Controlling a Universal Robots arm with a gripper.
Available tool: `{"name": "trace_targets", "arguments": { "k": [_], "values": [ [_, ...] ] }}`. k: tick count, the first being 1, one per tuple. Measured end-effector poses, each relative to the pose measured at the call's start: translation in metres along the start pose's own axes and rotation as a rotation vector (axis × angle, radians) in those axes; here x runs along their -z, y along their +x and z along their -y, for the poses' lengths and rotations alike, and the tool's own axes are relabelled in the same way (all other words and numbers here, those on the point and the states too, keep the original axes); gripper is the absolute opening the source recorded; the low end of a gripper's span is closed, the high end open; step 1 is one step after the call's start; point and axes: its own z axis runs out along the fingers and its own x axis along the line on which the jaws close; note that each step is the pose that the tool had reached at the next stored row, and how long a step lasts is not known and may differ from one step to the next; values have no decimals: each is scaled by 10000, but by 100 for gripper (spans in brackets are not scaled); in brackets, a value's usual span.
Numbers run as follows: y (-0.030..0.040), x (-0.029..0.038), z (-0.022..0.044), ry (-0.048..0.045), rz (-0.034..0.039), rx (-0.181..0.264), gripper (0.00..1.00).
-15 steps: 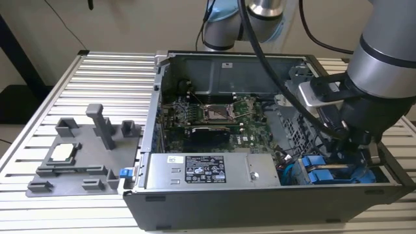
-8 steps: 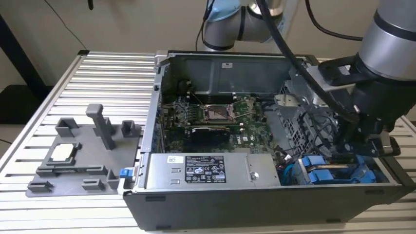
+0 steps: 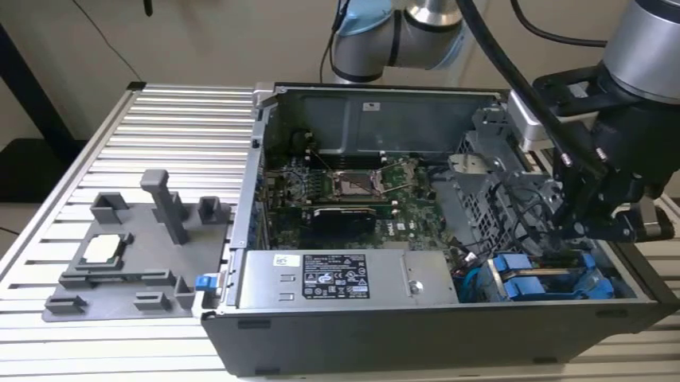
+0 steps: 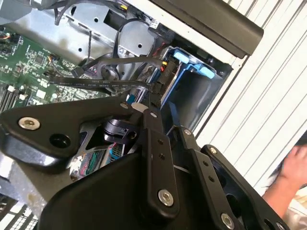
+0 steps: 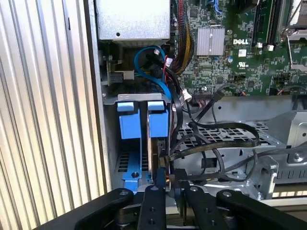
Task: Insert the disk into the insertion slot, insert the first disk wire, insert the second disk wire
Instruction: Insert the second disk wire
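Open computer case (image 3: 425,342) on a slatted aluminium table (image 3: 159,135), green motherboard (image 3: 340,187), labelled silver power-supply box (image 3: 340,278), grey fixture tray (image 3: 127,278) beside the case

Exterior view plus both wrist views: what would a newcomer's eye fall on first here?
Probably the bright blue disk carriers standing in the drive cage at the open computer case's corner, at the exterior view's right, with the black gripper lowered right over them. Next, the green motherboard mid-case and the silver power-supply box along the near wall. A grey fixture plate lies on the table at the exterior view's left.
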Motion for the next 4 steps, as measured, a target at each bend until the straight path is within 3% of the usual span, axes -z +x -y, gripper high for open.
{"name": "trace_targets", "arguments": {
  "k": [4],
  "values": [
    [0,4,1,0,-3,1,24]
  ]
}}
